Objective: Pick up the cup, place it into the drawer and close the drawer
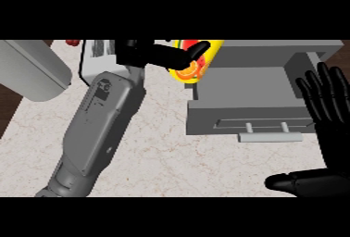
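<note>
Your left hand point(160, 54) is curling round the yellow cup point(196, 62), holding it at the open drawer point(246, 95)'s left rim, while your right hand point(327, 120) is resting spread.

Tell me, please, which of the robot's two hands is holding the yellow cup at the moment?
The left hand, reaching to the drawer's far left corner, has its fingers curled round the yellow cup. The right hand rests open at the right edge, fingers up.
</note>
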